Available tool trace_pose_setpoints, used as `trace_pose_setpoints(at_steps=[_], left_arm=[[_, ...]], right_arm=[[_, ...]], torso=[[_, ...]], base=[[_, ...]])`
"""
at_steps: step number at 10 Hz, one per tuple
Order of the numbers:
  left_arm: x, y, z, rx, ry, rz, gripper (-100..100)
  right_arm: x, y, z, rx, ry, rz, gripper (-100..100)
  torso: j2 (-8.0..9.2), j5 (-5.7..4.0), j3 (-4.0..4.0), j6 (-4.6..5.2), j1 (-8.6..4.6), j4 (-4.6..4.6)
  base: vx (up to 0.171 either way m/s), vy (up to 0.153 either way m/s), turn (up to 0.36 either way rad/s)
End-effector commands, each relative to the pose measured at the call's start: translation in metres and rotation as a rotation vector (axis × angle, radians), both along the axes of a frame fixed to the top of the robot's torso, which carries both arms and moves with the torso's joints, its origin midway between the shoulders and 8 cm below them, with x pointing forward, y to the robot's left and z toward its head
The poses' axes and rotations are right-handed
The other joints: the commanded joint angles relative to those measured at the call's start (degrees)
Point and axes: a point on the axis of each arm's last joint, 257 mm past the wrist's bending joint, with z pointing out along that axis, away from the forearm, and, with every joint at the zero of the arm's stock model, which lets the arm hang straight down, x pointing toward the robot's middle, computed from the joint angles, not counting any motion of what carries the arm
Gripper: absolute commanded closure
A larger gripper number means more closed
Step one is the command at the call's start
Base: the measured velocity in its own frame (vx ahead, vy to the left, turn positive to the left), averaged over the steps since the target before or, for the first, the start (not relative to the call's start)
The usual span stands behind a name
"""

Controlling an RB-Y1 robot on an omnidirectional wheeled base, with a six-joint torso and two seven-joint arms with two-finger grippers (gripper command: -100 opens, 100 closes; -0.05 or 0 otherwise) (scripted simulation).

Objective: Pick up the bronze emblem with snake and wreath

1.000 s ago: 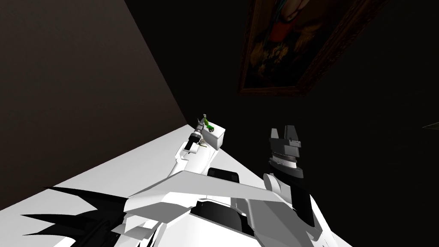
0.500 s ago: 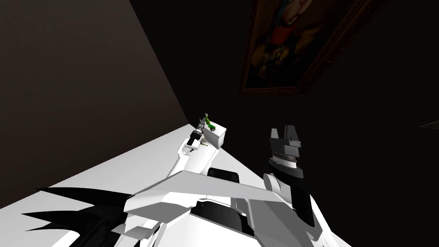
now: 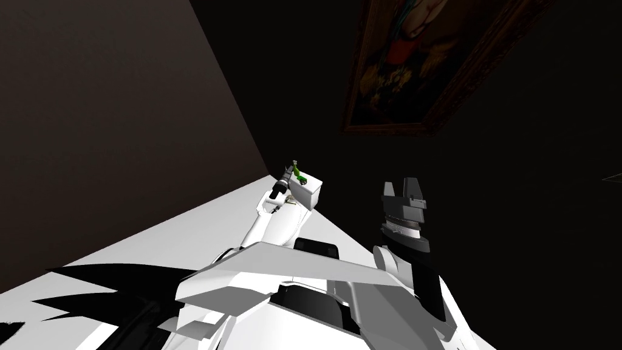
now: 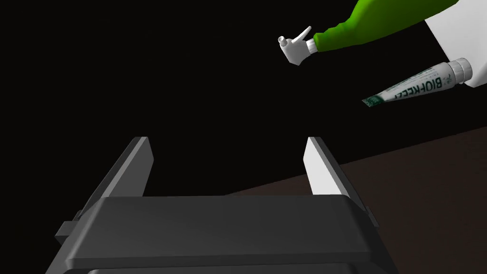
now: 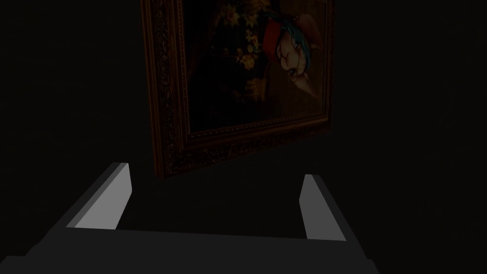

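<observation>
While my left gripper (image 4: 227,139) is hanging spread and empty near the green spray bottle (image 4: 361,26) and tube (image 4: 413,88), I'm judging it should be aiming lower, at the white box (image 3: 305,191) foot. A tiny dull speck (image 3: 291,203) there may be the emblem, but it's too small to describe. Right gripper (image 5: 215,170) is idling, spread too.

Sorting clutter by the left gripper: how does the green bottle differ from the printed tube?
The green bottle is plain green; the printed tube is white with green lettering. The bottle ends in a white trigger nozzle; the tube has a round white cap. The bottle looks thicker. Both sit beyond the open left gripper, ungripped.
</observation>
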Motion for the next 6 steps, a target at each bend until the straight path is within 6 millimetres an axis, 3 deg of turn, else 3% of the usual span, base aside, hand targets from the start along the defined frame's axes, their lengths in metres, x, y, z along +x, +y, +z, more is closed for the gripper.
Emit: trace_pose_setpoints(at_steps=[1, 6], left_arm=[[0.007, 0.003, -0.006, 0.005, 0.035, 0.016, -100], [0.042, 0.012, -0.024, 0.029, 0.155, 0.071, -100]], right_arm=[[0.000, 0.000, 0.000, 0.000, 0.000, 0.000, 0], [0.000, 0.000, 0.000, 0.000, 0.000, 0.000, 0]], torso=[[0.00, 0.00, 0.00, 0.00, 0.00, 0.00], [-0.06, -0.01, -0.03, 0.00, -0.04, -0.01]], base=[[-0.021, 0.007, 0.025], [-0.013, 0.007, 0.031]])
